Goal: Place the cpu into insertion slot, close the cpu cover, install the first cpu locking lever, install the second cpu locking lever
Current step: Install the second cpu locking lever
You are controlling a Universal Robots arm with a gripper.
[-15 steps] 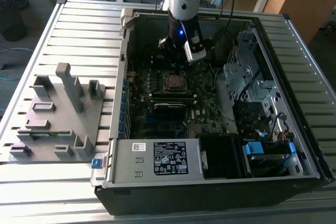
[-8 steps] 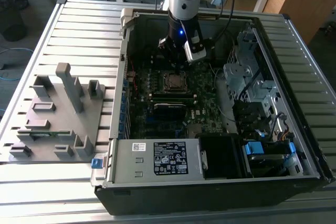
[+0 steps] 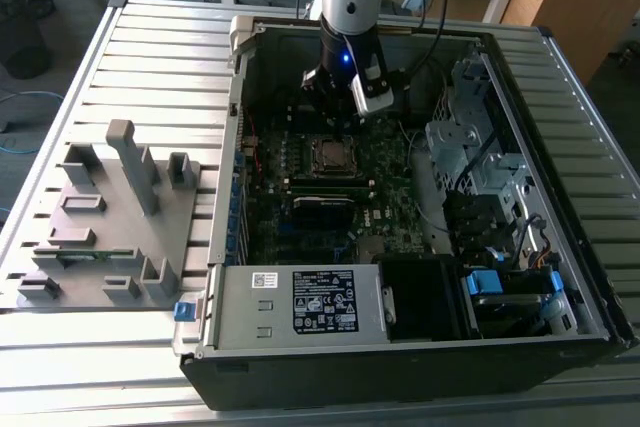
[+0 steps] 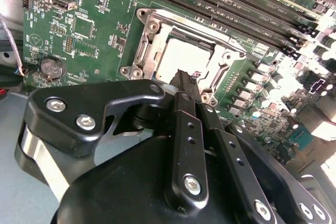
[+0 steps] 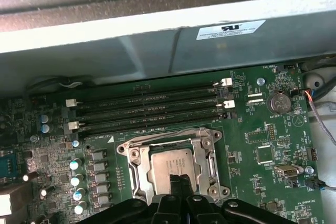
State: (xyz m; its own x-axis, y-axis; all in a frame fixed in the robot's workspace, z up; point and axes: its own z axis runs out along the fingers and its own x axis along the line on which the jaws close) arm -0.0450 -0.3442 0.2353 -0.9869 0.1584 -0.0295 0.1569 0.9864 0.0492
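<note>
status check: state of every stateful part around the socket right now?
Square silver-grey cpu: seated flat in the socket.
Silver-rimmed insertion slot: occupied by the chip.
Thin silver metal cpu cover: closed down around the chip.
Black gripper: shut, empty, tip just over the chip's edge.
Long black memory slots: latches in, whether filled cannot be told.
Black computer case: side open.

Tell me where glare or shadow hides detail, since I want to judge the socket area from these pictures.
In the second wrist view the cpu top is washed out pale and the board's far corner burns white; in the first wrist view the cpu cover is evenly lit, with the chassis wall above it bright; in the exterior view the case interior is dim and the gripper shades the socket.
</note>
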